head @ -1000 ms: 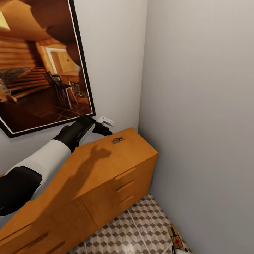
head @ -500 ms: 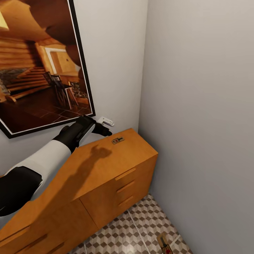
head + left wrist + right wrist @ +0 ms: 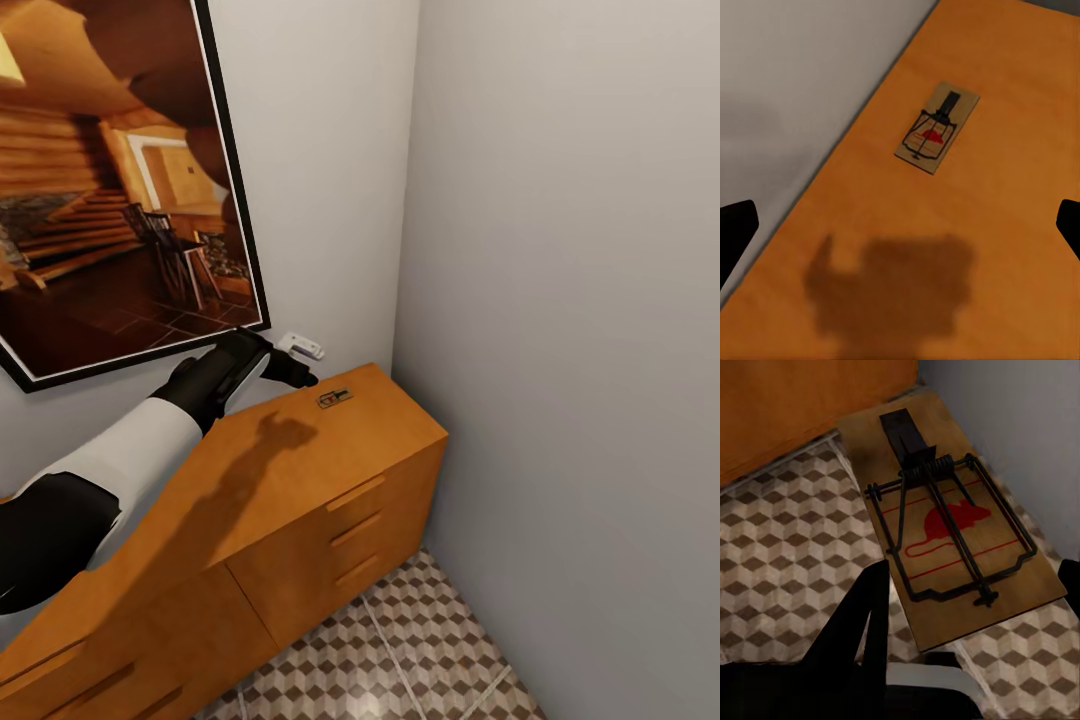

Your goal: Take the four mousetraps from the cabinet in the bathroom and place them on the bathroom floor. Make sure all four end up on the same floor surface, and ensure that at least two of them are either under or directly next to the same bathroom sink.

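One mousetrap (image 3: pixel 335 398) lies flat on the top of the orange-brown cabinet (image 3: pixel 300 500), near its far end by the corner. My left gripper (image 3: pixel 296 372) hovers just short of it, above the cabinet top by the back wall. In the left wrist view that mousetrap (image 3: pixel 937 127) lies ahead of the left gripper (image 3: pixel 900 229), whose fingers (image 3: pixel 735 232) stand wide open and empty. A second mousetrap (image 3: pixel 952 540) sits between the fingers (image 3: pixel 874 607) of my right gripper (image 3: pixel 971 585), over the bathroom floor (image 3: pixel 780 547) beside the cabinet base and the grey wall.
A large framed picture (image 3: pixel 110 190) hangs on the wall behind the cabinet. A grey wall (image 3: pixel 560 300) closes the right side. Patterned floor tiles (image 3: pixel 400 650) run in front of the cabinet drawers.
The mousetrap with the right gripper, seen at the bottom right of the head view, slid down and left out of that view. The left arm has barely moved.
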{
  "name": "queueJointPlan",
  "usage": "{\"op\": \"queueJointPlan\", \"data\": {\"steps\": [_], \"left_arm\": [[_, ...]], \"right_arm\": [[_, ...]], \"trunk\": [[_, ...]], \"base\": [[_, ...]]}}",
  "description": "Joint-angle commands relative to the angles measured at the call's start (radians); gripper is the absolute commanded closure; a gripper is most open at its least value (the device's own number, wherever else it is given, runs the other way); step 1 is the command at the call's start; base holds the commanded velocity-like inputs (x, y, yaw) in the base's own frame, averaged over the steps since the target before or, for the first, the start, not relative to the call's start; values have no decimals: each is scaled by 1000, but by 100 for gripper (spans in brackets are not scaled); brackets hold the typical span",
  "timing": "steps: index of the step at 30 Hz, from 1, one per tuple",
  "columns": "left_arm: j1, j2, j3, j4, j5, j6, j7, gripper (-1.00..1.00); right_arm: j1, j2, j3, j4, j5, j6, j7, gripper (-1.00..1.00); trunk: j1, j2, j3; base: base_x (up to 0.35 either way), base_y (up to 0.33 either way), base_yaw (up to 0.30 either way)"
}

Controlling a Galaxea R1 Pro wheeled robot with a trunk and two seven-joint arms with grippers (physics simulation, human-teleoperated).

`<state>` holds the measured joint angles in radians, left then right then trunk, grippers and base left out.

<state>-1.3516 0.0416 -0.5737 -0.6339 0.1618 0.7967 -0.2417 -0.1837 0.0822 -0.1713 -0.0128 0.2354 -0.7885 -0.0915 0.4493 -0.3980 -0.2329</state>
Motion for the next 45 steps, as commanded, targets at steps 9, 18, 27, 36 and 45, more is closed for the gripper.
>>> {"op": "queueJointPlan", "data": {"steps": [9, 18, 27, 36, 45], "left_arm": [[-1, 1, -6, 2, 10, 4, 4, -100], [-1, 0, -7, 2, 10, 4, 4, -100], [-1, -1, -8, 4, 10, 4, 3, -100], [-1, -9, -8, 20, 10, 4, 2, -100], [-1, -11, -8, 26, 10, 4, 2, -100]], "right_arm": [[54, 1, -7, -3, 6, 170, -10, 100], [56, 2, -8, -7, -65, 185, -10, 100], [57, 6, -8, -7, -77, 186, -10, 100], [56, 6, -8, -7, -77, 186, -10, 100], [57, 5, -8, -7, -79, 186, -9, 100]], "trunk": [[1, -2, -2], [1, -2, -2], [1, -2, -2], [1, -2, -2], [1, -2, -2]], "base": [[0, 0, 0], [0, 0, 0], [1, 0, 0], [74, 0, 0], [7, 0, 0]]}}
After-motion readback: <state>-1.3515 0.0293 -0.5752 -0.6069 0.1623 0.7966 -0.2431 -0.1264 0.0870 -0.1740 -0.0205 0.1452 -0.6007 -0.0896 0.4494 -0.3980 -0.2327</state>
